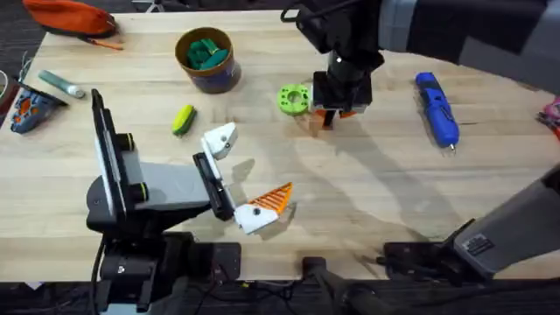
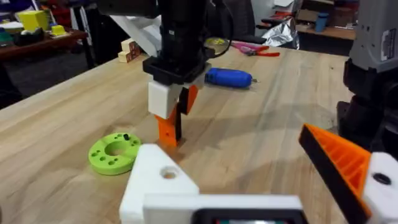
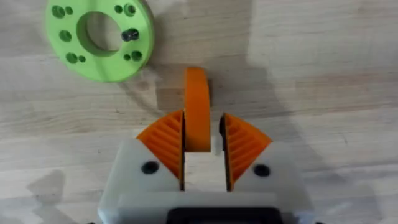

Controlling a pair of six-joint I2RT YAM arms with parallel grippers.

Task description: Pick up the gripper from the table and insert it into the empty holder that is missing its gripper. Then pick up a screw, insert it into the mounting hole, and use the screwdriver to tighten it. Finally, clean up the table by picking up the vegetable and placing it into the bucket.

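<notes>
The gripper, a small orange finger piece, stands on end on the table between the ribbed orange pads of my right gripper, which is not yet shut on it. From overhead, my right gripper is beside a green disc. My left gripper is open, with the bare white holder on one side and an orange-padded finger on the other. The holder faces the gripper. The blue screwdriver lies at the right. The yellow vegetable lies near the bucket.
The green disc carries a small black screw in one hole. A grey-green marker and an orange pouch lie at the far left. Bare wood stretches between the two arms.
</notes>
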